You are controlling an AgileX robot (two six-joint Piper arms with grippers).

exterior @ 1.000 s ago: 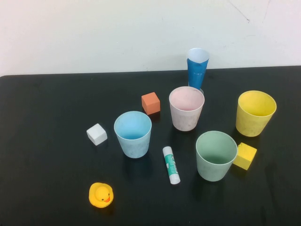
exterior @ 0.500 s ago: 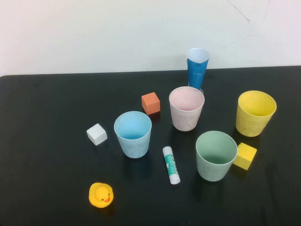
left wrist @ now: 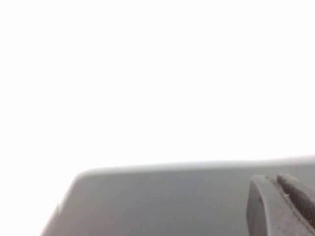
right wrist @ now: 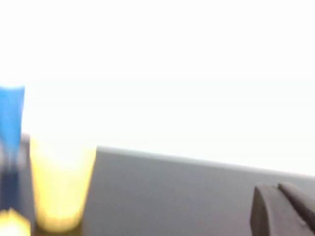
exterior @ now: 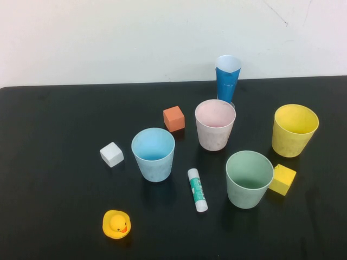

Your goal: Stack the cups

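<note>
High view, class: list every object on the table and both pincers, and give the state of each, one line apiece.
pink cup: upright, unstacked
blue cup: upright, unstacked
green cup: upright, yellow cube beside it
yellow cup: upright, unstacked
dark-blue paper cup: upright, behind pink cup
glue stick: lying flat, capped
rubber duck: upright
left pincer: shut, off the table
right pincer: shut, holding nothing

Four tapered matte plastic tumblers stand upright and apart: pale pink tumbler (exterior: 215, 124), light blue tumbler (exterior: 153, 154), pale green tumbler (exterior: 249, 179), yellow tumbler (exterior: 294, 130).
</note>
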